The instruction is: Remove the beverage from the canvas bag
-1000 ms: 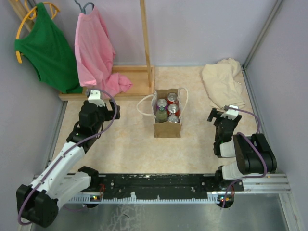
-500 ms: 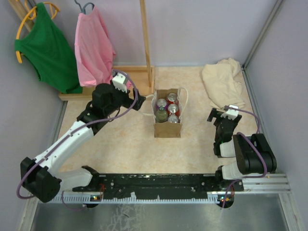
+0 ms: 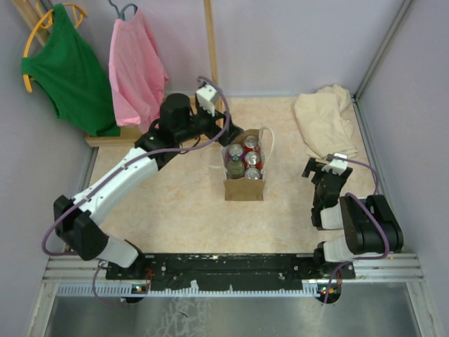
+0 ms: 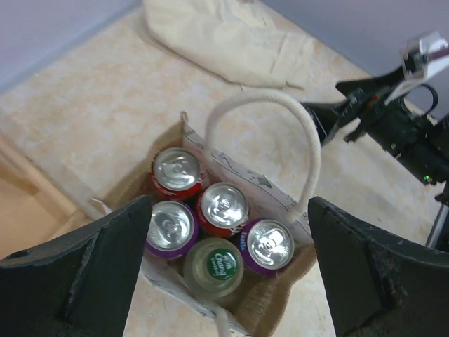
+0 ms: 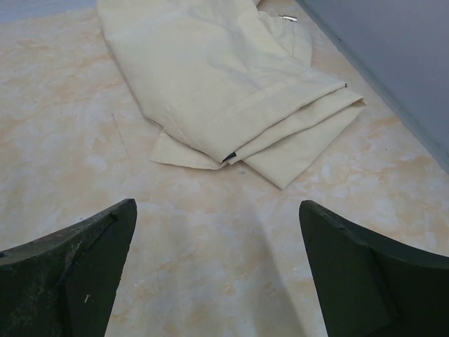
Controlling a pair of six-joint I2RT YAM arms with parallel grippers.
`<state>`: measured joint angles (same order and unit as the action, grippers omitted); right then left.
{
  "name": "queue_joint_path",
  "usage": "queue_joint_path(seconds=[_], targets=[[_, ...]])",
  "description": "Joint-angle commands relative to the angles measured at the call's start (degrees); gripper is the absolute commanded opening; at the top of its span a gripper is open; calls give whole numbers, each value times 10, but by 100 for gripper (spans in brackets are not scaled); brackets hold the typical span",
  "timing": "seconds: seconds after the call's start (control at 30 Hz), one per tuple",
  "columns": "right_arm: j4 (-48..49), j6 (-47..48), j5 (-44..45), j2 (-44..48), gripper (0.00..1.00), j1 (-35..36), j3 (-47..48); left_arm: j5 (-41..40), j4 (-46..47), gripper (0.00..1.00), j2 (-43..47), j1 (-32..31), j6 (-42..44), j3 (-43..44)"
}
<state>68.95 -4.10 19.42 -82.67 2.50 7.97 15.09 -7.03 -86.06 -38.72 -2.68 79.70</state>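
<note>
— What's the left gripper doing?
— Its fingers are spread wide and hold nothing. It hangs above the open mouth of the canvas bag. A second ago it sat well off to the left, near the pink shirt, so the arm has swung across.
— And the drinks?
— All inside the bag, upright and packed together: two red cans, two purple cans and a green-topped one. One rope handle arches up on the bag's far side.
— The right gripper?
— Also spread and empty. It hasn't moved, and it faces the pale cloth heap.
— So the approach looks finished?
— Not yet. Descent and grasp come next, and nothing is lifted yet.
</note>
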Motion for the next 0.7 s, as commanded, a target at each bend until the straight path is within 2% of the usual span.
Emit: queue_joint_path(seconds=[0.0, 0.1, 0.2, 0.23, 0.33, 0.4, 0.47, 0.67], targets=[[26, -1, 6, 0, 99, 3, 13, 25, -18, 94, -12, -26, 19, 22], [26, -1, 6, 0, 99, 3, 13, 63, -18, 81, -18, -33, 16, 25], [26, -1, 6, 0, 99, 3, 13, 83, -21, 75, -27, -38, 11, 24], [26, -1, 6, 0, 99, 2, 13, 89, -22, 69, -31, -40, 11, 23], [26, -1, 7, 0, 99, 3, 13, 96, -23, 21, -35, -53, 9, 13], [26, -1, 6, 0, 99, 3, 13, 98, -18, 5, -35, -61, 10, 3], [26, -1, 6, 0, 99, 3, 13, 99, -18, 0, -37, -67, 11, -5], [25, -1, 6, 0, 99, 3, 13, 82, -25, 0, -46, -84, 13, -18]])
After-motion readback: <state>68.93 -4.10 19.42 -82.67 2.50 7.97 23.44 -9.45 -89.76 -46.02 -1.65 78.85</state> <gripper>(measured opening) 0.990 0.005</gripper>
